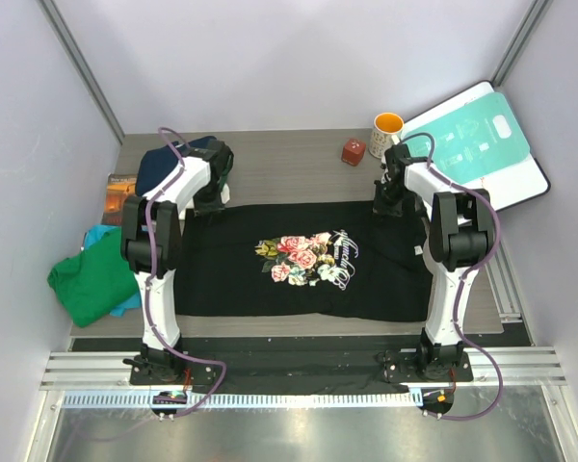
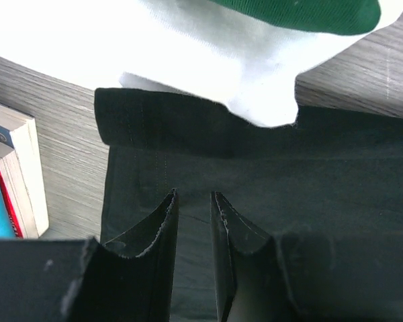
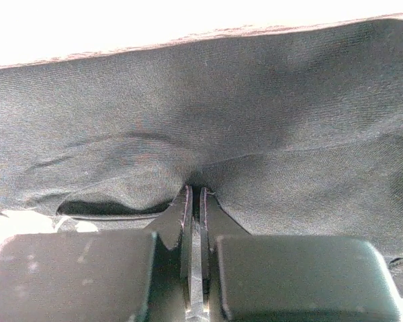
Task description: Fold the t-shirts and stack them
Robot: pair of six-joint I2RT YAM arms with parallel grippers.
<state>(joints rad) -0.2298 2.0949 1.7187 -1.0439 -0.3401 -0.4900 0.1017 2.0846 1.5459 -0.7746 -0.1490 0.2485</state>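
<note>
The black t-shirt with the pink rose print (image 1: 299, 258) lies spread flat across the table. My left gripper (image 1: 208, 195) is at its far left corner; in the left wrist view the gripper (image 2: 194, 196) is open, with the black cloth (image 2: 289, 168) lying flat under the jaws. My right gripper (image 1: 389, 199) is at the far right corner, shut (image 3: 193, 190) on a pinched fold of the black cloth (image 3: 188, 100). A navy t-shirt (image 1: 166, 164) lies at the far left. A green t-shirt (image 1: 89, 279) lies on a teal one (image 1: 100, 235) at the left edge.
A small brown picture book (image 1: 118, 189) lies at the far left, also in the left wrist view (image 2: 17, 168). An orange-lined mug (image 1: 387, 129), a red die (image 1: 353, 151) and a teal-and-white flat board (image 1: 477, 144) stand at the back right.
</note>
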